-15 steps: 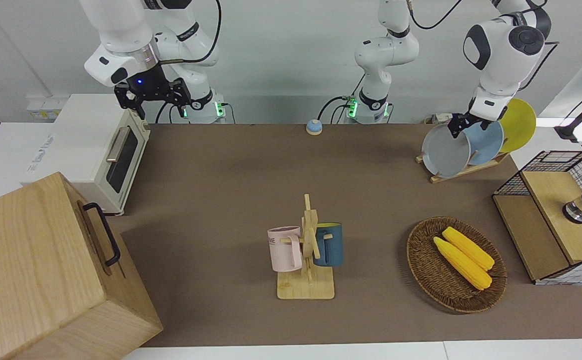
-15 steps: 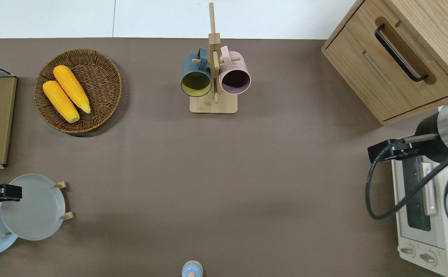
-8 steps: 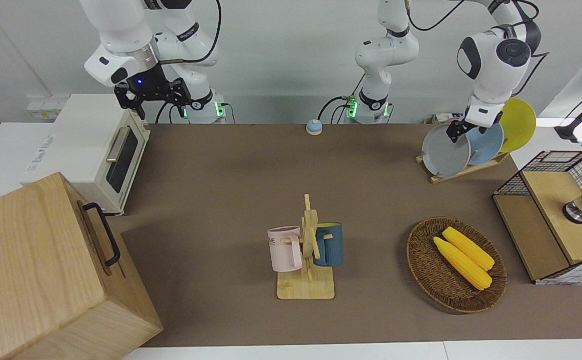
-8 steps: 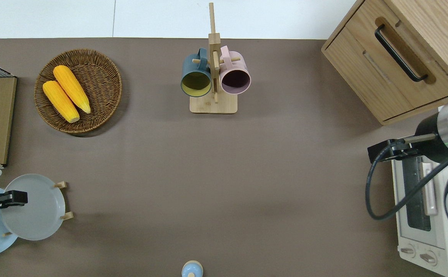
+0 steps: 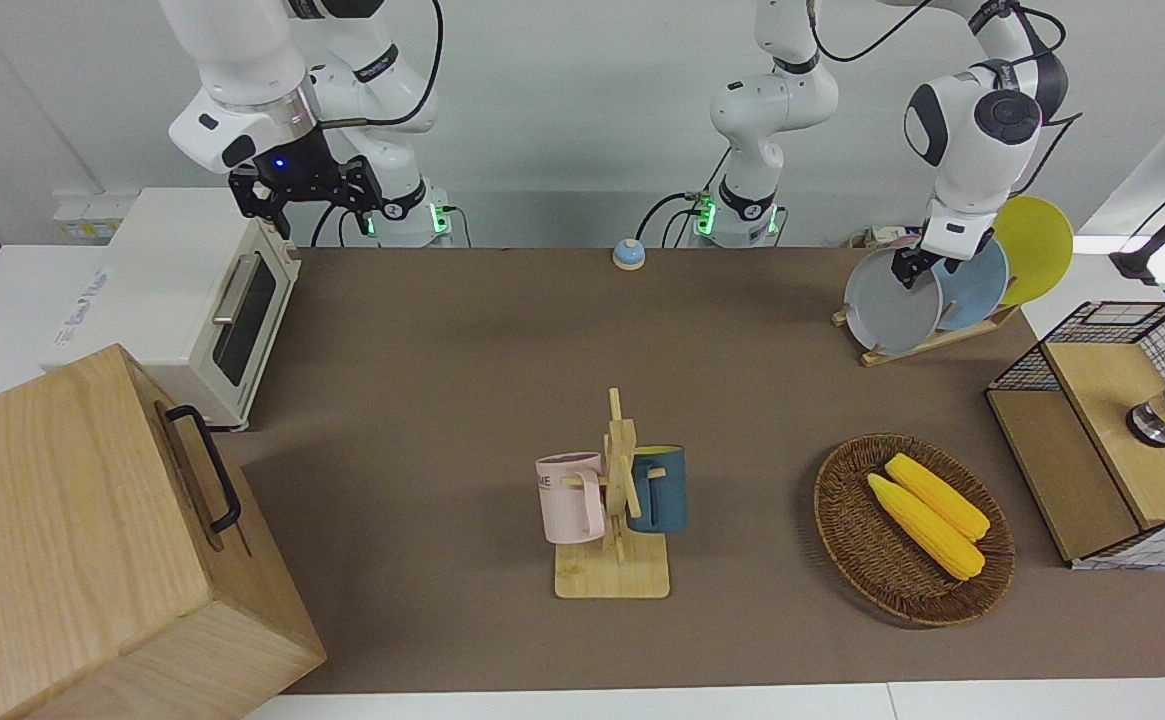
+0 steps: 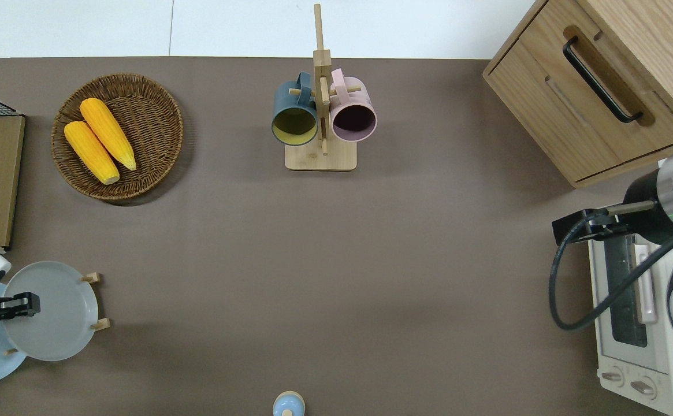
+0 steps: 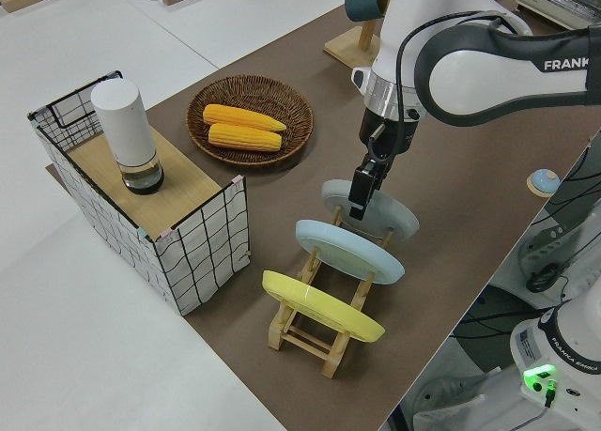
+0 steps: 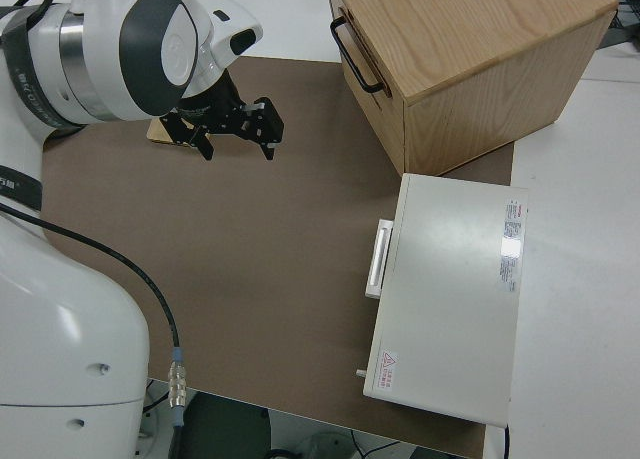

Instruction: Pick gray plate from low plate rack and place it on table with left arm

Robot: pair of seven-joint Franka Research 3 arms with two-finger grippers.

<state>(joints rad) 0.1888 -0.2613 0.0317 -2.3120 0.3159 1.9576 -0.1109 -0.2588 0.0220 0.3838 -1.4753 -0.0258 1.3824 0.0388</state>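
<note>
The gray plate [image 5: 887,305] stands tilted in the end slot of the low plate rack [image 5: 927,342], the slot farthest from the robots, at the left arm's end of the table [image 5: 442,350]. It also shows in the overhead view [image 6: 53,315] and the left side view [image 7: 390,215]. My left gripper [image 5: 910,268] points down at the plate's upper rim; it shows in the overhead view [image 6: 15,304] and the left side view [image 7: 360,194]. My right gripper [image 8: 238,149] is open, empty and parked.
A light blue plate [image 5: 977,285] and a yellow plate [image 5: 1040,245] stand in the same rack, nearer to the robots. A wicker basket with corn [image 5: 912,525], a wire crate [image 5: 1107,440], a mug tree [image 5: 614,510], a toaster oven [image 5: 192,300] and a wooden cabinet [image 5: 92,540] stand around.
My left gripper has come down and slightly toward the table's middle onto the gray plate's upper rim. The plate and the right arm have not moved.
</note>
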